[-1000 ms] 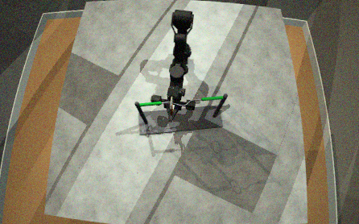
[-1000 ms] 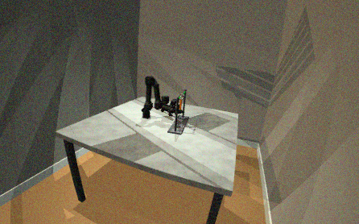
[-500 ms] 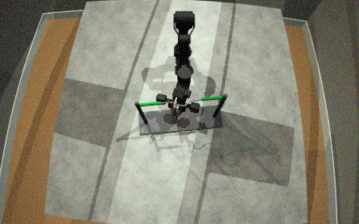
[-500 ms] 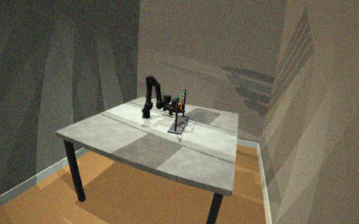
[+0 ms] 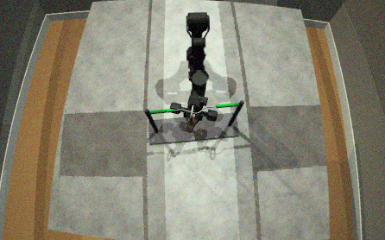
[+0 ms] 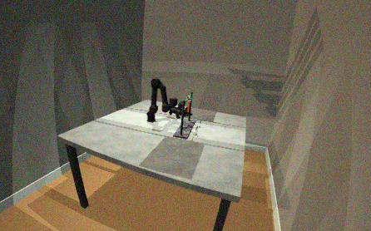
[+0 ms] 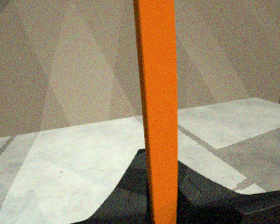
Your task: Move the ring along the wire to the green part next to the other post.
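The orange handle is upright, and my gripper is shut on it. In the top view the handle is near the middle of the span, between the left green part and the right green part. The thin grey wire runs between the green parts, partly hidden by the gripper. The ring at the top of the handle is too small to make out clearly. Whether the wire passes through it, or anything touches the grey wire, cannot be told.
A dark left post and right post stand on a dark base plate on the grey table. The arm reaches in from the back in the top view. Shadows cross the table.
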`<state>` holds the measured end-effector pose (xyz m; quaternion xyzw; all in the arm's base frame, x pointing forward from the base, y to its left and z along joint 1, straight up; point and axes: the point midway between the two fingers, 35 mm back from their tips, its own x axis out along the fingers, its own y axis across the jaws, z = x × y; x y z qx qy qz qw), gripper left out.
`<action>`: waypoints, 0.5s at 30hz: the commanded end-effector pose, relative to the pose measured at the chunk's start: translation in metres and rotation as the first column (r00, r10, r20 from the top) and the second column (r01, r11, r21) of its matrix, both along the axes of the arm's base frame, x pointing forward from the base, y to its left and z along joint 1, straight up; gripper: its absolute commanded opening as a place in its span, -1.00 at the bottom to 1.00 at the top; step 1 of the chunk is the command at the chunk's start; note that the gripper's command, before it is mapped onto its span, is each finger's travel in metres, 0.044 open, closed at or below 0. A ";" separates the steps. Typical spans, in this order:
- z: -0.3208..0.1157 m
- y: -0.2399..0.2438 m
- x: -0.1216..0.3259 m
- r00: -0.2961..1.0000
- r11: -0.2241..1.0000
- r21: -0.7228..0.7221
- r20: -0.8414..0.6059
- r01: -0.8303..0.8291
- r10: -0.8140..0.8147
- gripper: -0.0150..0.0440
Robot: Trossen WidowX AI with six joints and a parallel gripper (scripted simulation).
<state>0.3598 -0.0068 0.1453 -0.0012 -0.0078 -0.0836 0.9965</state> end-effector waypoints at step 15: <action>0.000 0.013 -0.008 0.955 0.961 0.008 -0.109 -0.277 0.277 -1.00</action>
